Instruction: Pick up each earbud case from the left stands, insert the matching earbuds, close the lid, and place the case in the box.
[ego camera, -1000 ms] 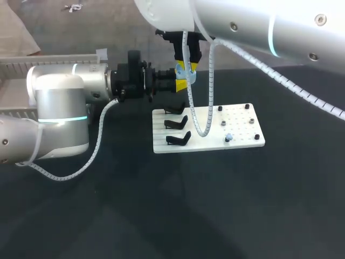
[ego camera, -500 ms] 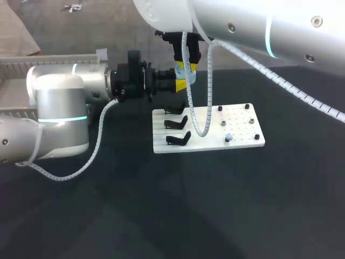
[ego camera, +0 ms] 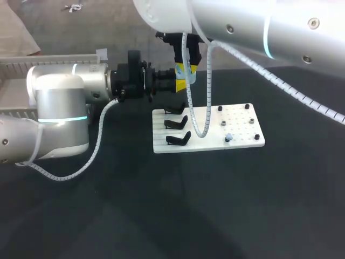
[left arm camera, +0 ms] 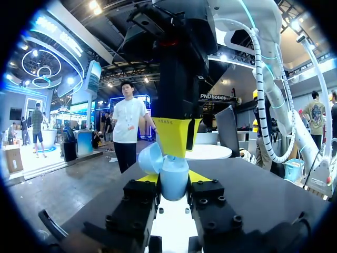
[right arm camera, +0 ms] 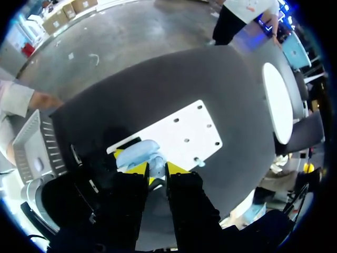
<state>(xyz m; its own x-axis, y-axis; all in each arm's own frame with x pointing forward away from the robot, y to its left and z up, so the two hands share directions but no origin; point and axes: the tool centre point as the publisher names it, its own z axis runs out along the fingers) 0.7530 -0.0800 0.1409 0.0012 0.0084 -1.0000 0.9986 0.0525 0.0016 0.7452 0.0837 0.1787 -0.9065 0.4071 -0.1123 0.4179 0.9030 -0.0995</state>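
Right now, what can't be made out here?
Inside of the light blue plastic earbud case: left wrist view, the right claw covers it; head view, too small.
Any earbud in the right claw: right wrist view, the case hides it.
Pale blue bit on the white perforated board: too small.

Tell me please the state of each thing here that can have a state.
Light blue plastic earbud case: lid open, clamped in the left gripper.
Right gripper: directly above the open case.
Three black hooked stands on the white perforated board: all empty.
Small light blue earbud: resting on the board, not inserted.
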